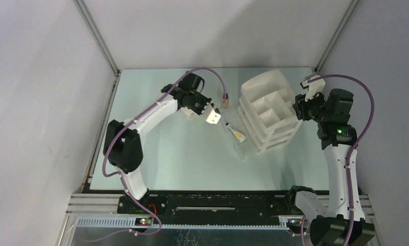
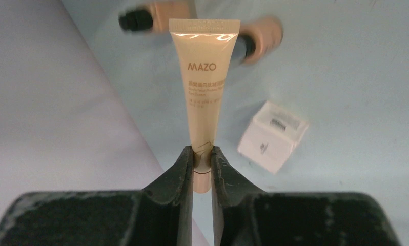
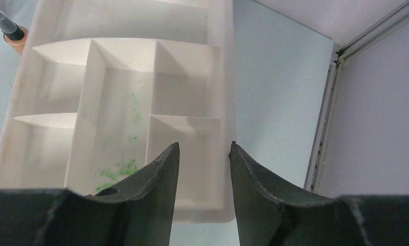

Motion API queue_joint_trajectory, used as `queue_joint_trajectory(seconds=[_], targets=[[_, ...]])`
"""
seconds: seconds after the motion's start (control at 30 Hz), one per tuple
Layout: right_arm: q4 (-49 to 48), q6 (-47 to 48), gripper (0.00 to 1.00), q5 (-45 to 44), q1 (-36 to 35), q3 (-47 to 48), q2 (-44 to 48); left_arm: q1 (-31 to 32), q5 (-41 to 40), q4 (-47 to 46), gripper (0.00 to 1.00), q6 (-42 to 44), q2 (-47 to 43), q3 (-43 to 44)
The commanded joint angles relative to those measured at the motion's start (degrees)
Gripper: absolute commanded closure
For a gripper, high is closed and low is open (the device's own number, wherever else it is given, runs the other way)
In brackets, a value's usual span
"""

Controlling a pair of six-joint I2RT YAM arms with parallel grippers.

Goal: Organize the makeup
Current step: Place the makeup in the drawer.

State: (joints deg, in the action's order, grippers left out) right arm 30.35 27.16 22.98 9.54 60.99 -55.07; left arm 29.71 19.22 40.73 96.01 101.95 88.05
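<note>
My left gripper (image 2: 202, 151) is shut on the lower end of a beige tube (image 2: 203, 77) marked MAZO and holds it above the table. Beyond the tube lie two beige black-capped bottles (image 2: 141, 18) (image 2: 261, 37), both blurred. A small white box (image 2: 271, 136) lies on the table to its right. In the top view the left gripper (image 1: 203, 109) is left of the white drawer organizer (image 1: 269, 110). My right gripper (image 3: 204, 146) is open and empty over the organizer's near right compartment (image 3: 192, 148). It shows at the organizer's right side in the top view (image 1: 301, 106).
A clear drawer (image 1: 234, 138) is pulled out of the organizer toward the left and holds a small yellow-white item (image 1: 238, 135). One beige bottle (image 3: 12, 35) stands by the organizer's far corner. Green smears mark one compartment (image 3: 123, 166). Enclosure walls stand close on the left, back and right.
</note>
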Motion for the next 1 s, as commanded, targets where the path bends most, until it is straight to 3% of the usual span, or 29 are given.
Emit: queue_joint_trajectory(seconds=[0.0, 0.27, 0.67, 0.83, 0.97], targets=[[3.4, 0.1, 0.51, -0.4, -0.3, -0.4, 0.1, 6.5, -1.9, -1.7, 0.96, 0.2, -1.1, -0.6], [3.5, 0.2, 0.51, -0.1, -0.3, -0.4, 0.1, 15.6, -7.2, -3.4, 0.96, -1.9, 7.0, 5.4], [3.6, 0.1, 0.51, 0.2, -0.2, -0.4, 0.2, 19.8, -8.7, -6.3, 0.93, -4.6, 17.4, 13.0], [3.6, 0.1, 0.51, 0.4, -0.2, -0.4, 0.2, 19.9, -9.3, -9.1, 0.7, -7.8, 17.2, 12.2], [3.6, 0.0, 0.51, 0.7, -0.2, -0.4, 0.4, 19.9, -10.3, -11.2, 0.44, -10.8, 14.8, 10.1]])
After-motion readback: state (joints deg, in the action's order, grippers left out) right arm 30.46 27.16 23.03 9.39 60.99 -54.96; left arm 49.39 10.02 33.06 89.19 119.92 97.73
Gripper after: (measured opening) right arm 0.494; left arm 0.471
